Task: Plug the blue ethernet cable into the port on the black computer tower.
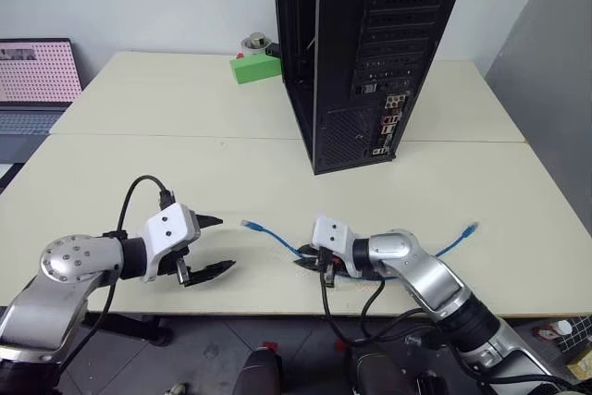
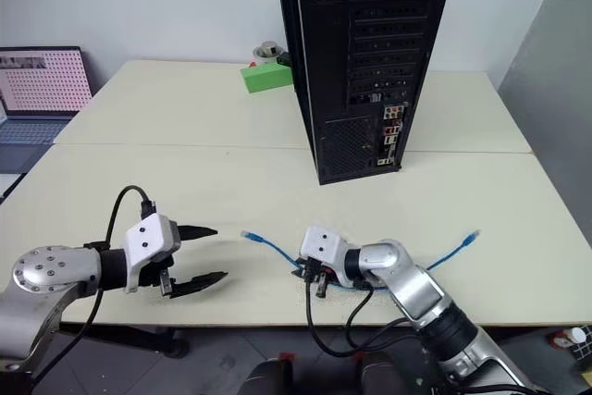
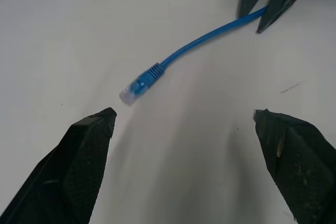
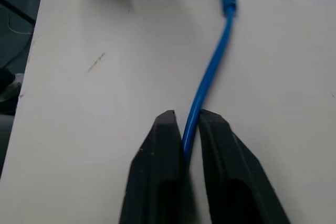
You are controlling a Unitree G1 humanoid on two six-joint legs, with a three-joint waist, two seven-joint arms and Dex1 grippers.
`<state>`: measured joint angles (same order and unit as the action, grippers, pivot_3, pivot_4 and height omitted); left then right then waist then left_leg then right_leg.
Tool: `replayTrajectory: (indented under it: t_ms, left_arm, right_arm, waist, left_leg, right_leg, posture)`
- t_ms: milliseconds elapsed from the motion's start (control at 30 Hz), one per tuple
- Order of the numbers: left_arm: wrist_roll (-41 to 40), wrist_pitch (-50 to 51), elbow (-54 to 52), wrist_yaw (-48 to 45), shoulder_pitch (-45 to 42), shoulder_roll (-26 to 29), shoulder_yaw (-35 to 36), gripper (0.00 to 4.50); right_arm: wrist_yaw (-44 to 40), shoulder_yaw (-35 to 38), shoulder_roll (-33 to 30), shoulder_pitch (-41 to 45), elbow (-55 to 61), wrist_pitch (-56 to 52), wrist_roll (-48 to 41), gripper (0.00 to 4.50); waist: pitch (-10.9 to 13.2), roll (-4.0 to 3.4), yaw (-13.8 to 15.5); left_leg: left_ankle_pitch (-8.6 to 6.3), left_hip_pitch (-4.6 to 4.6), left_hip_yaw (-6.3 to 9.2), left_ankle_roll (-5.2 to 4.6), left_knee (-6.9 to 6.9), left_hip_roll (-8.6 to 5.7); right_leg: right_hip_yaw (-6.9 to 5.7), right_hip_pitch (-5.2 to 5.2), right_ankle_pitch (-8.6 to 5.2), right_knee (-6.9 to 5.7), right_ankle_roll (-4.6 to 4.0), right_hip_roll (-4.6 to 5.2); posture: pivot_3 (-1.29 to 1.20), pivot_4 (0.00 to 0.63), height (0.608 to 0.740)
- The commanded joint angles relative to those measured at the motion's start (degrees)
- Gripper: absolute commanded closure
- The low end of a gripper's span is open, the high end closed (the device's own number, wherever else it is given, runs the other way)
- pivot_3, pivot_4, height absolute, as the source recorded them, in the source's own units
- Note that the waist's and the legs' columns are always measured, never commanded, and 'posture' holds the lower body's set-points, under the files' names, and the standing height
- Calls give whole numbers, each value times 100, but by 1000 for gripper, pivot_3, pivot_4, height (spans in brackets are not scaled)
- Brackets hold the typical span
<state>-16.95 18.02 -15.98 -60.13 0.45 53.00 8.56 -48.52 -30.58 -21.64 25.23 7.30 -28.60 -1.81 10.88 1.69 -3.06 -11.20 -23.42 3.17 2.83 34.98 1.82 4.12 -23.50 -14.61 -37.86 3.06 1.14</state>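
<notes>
With the right gripper closing on the blue ethernet cable well behind its plug and the left gripper released, the unsupported plug may droop and miss the port on the black computer tower.

No text, label, brand or number can be read anywhere. The laptop at 10 o'clock shows a pink dotted pattern, no legible words. The tower's rear panel carries small coloured connectors, their markings too small to make out.
</notes>
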Motion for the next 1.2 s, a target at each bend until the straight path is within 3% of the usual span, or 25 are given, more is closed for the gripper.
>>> replayTrajectory:
  t_ms: [33,233,367,467,600,767,967,1167,1200]
  left_arm:
    - [-49,-53,-115,0,-125,-40,-65,0]
    - [34,-105,-133,-59,-318,-174,-473,0]
    - [35,-119,-121,-92,-413,-246,-638,0]
    - [34,-131,-130,-132,-471,-305,-800,0]
    - [22,-181,-55,-166,-466,-294,-819,0]
    - [47,-431,148,-221,-391,-356,-798,0]
    - [106,-593,261,-173,-358,-443,-854,0]
    - [126,-585,221,-140,-339,-488,-844,0]
    - [121,-555,185,-123,-343,-496,-848,0]
  right_arm:
    - [-144,317,-623,-259,336,-142,66,4487]
    - [-485,1194,-1872,-900,956,-362,-234,4487]
    - [-497,1494,-2168,-1085,1172,-538,-448,4487]
    - [-543,1563,-2307,-1218,1256,-414,-423,3861]
    - [-577,1543,-2215,-1187,1366,-469,-523,2832]
    - [-373,1319,-1506,-756,1140,-416,-554,1703]
    - [-141,891,-756,-302,352,-135,-276,1703]
    - [-166,688,-562,-141,-66,190,-89,1703]
    - [-146,680,-532,-113,-124,202,-70,1871]
  waist:
    - [0,0,36]
    - [-1,2,138]
    - [-8,14,144]
    - [-8,12,127]
    - [-8,13,117]
    - [-7,12,89]
    - [-6,11,95]
    - [-5,10,105]
    - [-5,9,105]
  left_leg:
    - [0,0,0,0,0,0]
    - [0,0,-1,0,2,-3]
    - [0,0,-4,0,8,-4]
    - [0,3,-4,0,7,0]
    - [0,2,-5,0,6,0]
    - [0,3,-5,0,6,2]
    - [0,-1,-5,0,6,3]
    - [0,0,-4,0,6,3]
    - [0,0,-4,0,7,3]
  right_leg:
    - [0,0,0,0,0,0]
    - [1,7,0,8,0,3]
    - [-1,16,-1,13,1,8]
    - [-2,16,0,11,1,5]
    - [-2,15,-1,12,1,4]
    - [-1,12,-1,10,1,1]
    - [-2,12,0,11,1,1]
    - [-2,12,0,8,1,0]
    - [-2,12,0,8,1,0]
  posture:
    - [0,150,740]
    - [0,150,740]
    - [0,150,740]
    - [0,150,740]
    - [0,150,740]
    - [0,150,740]
    - [0,150,740]
    - [0,150,740]
    - [0,150,740]
